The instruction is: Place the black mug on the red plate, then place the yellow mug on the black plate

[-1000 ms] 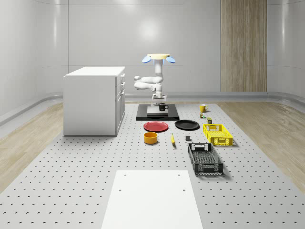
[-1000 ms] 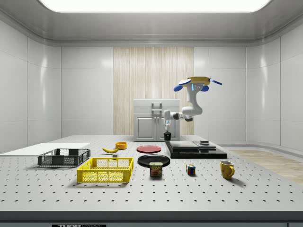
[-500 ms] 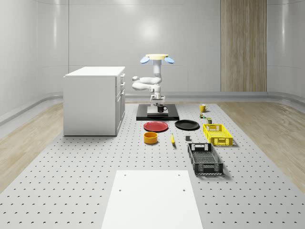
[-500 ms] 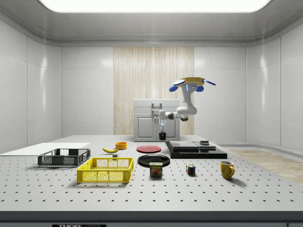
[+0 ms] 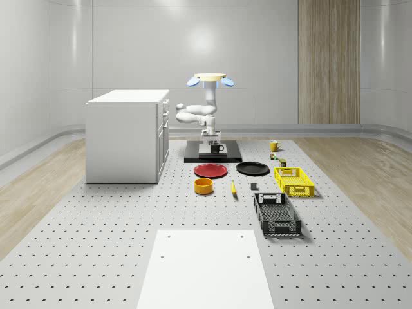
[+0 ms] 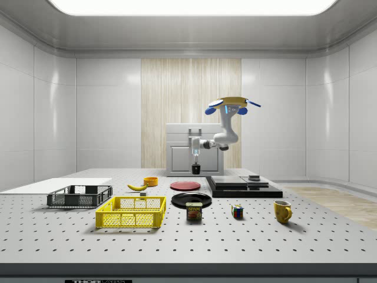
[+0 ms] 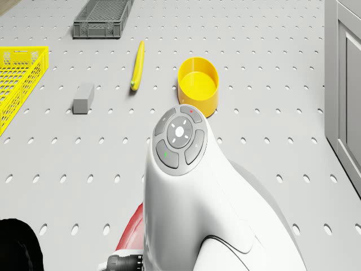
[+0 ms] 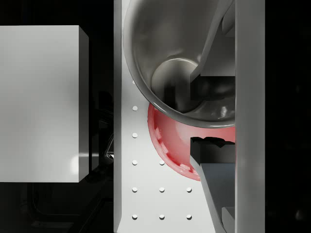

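The drone (image 5: pixel 210 78) hovers beside the white cabinet, near the front edge of a black platform (image 5: pixel 232 156). Below it the gripper (image 5: pixel 212 139) is shut on the black mug (image 5: pixel 216 148), which hangs in the air. In the side view the black mug (image 6: pixel 196 170) hangs just beyond the far rim of the red plate (image 6: pixel 185 185). The wrist view looks into the mug (image 8: pixel 180 63) gripped by its rim between the fingers (image 8: pixel 218 179), with the red plate (image 8: pixel 167 133) partly beneath. The black plate (image 5: pixel 252 168) lies next to the red plate (image 5: pixel 210 170). The yellow mug (image 5: pixel 274 145) stands on the table farther right.
A white cabinet (image 5: pixel 127 135) stands left of the arm. In front of the plates lie a yellow bowl (image 7: pixel 198 84), a banana (image 7: pixel 137 65) and a grey block (image 7: pixel 83 98). A yellow crate (image 5: pixel 293 181) and a grey crate (image 5: pixel 276 214) sit at the right.
The drone and arm have carried the black mug off the black platform, leftward in the side view toward the red plate. The plates and yellow mug have not moved.
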{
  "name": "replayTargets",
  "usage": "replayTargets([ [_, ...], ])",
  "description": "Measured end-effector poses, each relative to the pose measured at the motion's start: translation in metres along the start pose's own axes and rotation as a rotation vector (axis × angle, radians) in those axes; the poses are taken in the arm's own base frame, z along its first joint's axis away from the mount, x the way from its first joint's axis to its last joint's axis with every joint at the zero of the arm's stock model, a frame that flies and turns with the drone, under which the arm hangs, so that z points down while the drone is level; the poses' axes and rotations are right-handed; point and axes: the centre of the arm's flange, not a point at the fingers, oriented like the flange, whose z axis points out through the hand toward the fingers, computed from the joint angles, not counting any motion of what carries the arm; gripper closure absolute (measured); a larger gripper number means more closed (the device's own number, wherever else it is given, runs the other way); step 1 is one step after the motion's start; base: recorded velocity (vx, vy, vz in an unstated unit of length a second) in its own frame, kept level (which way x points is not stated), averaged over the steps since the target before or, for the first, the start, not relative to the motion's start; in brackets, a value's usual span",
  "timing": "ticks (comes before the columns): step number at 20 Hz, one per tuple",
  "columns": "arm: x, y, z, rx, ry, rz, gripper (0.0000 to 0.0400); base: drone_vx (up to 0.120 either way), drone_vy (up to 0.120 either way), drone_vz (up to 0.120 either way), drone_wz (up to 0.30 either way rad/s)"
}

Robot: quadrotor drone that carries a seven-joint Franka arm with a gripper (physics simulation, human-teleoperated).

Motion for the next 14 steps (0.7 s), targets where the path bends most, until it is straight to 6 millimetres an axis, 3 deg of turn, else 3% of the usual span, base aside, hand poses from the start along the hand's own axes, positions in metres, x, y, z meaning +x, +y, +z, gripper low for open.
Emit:
replayTargets([
  [12, 0.0000, 0.0000, 0.0000, 0.000, 0.000, 0.000, 0.0290, 0.120, 0.000, 0.000, 0.000],
  [14, 0.0005, 0.0005, 0.0000, 0.000, 0.000, 0.000, 0.0290, 0.020, 0.000, 0.000, 0.000],
])
